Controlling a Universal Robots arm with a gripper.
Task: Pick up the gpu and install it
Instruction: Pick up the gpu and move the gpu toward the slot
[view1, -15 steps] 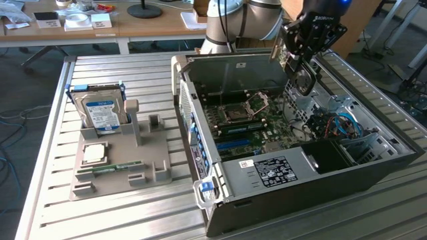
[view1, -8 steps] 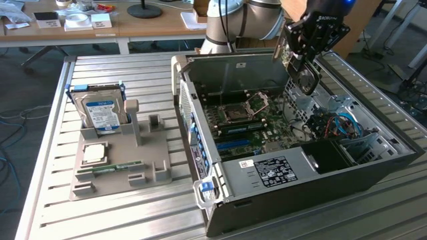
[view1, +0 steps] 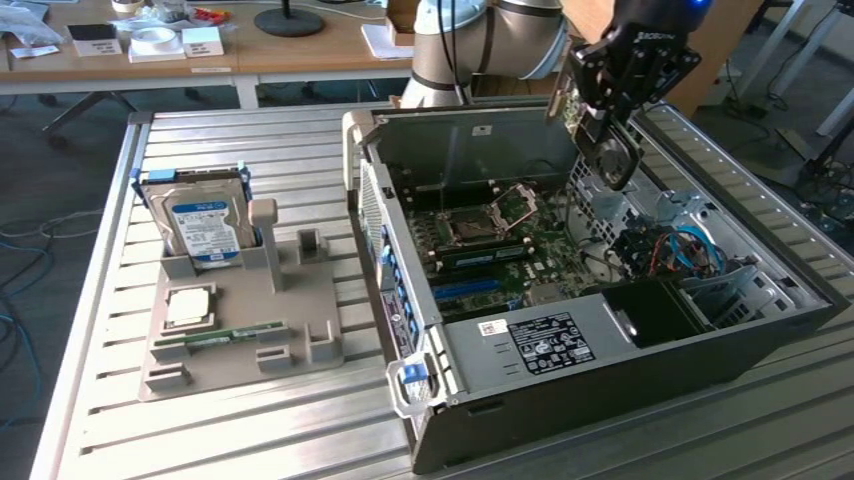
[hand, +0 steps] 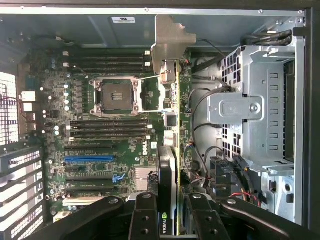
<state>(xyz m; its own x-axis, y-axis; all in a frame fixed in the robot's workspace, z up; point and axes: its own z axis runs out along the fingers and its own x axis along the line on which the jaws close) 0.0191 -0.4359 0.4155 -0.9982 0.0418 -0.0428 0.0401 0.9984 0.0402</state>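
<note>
Arm over open computer case (view1: 574, 405), which lay on its side on the slatted table (view1: 94, 420) so the motherboard (hand: 100, 150) faced up towards the tool.

End effector (view1: 601, 118): narrow, its fingers (hand: 145, 217) pinched on the gpu (view1: 611, 158), one finger on each face of the card.

Gpu position: in the air above the case, near its drive cage, not touching the board. Card hung edge-down. In the wrist view the gpu (hand: 167, 165) ran edge-on away from the fingers, with its silver bracket (hand: 170, 40) at the far end, towards the case's plain long wall. Judged reason: an edge-down hold presents the connector edge to a slot, but the bracket end must still turn to meet the rear openings. Not yet seated.

Grey holder (view1: 227, 370) on the table, on the exterior view's left, well apart from the case. It kept spare parts in fixed poses, presumably so each could be gripped repeatably.

Count:
- gpu: 1, held
- hard drive (view1: 203, 218): 1, upright in the holder
- processor (view1: 187, 305): 1, lying flat
- green memory stick (view1: 220, 337): 1, lying flat
- empty processor socket (hand: 117, 95): 1
- blue slot (hand: 89, 158): 1
- end effector fingers gripping: 2
</note>
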